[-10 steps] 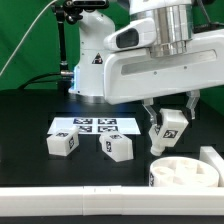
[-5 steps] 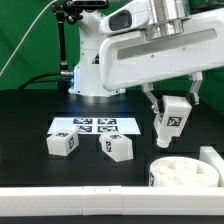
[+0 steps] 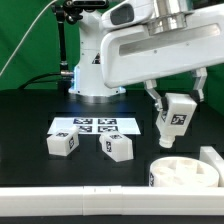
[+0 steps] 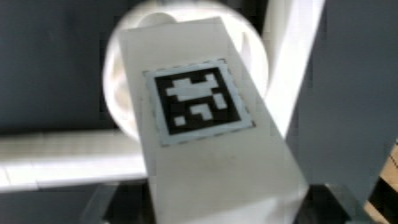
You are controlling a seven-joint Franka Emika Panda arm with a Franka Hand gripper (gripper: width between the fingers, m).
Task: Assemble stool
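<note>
My gripper [image 3: 175, 102] is shut on a white tagged stool leg [image 3: 173, 122] and holds it in the air above the round seat [image 3: 184, 175] at the exterior view's lower right. In the wrist view the leg [image 4: 205, 120] fills the middle, its square tag facing the camera, with the round seat [image 4: 151, 30] blurred behind it. Two more tagged legs [image 3: 63, 142] [image 3: 116, 147] lie on the black table in front of the marker board.
The marker board [image 3: 92, 125] lies flat at the table's middle. A long white bar [image 3: 70, 204] runs along the front edge, and another white bar [image 3: 213, 158] stands at the exterior view's right of the seat. The robot base [image 3: 95, 70] stands behind.
My gripper has risen with the leg and shifted slightly to the exterior view's right, from just above the seat to higher in the air. The other parts have not moved.
</note>
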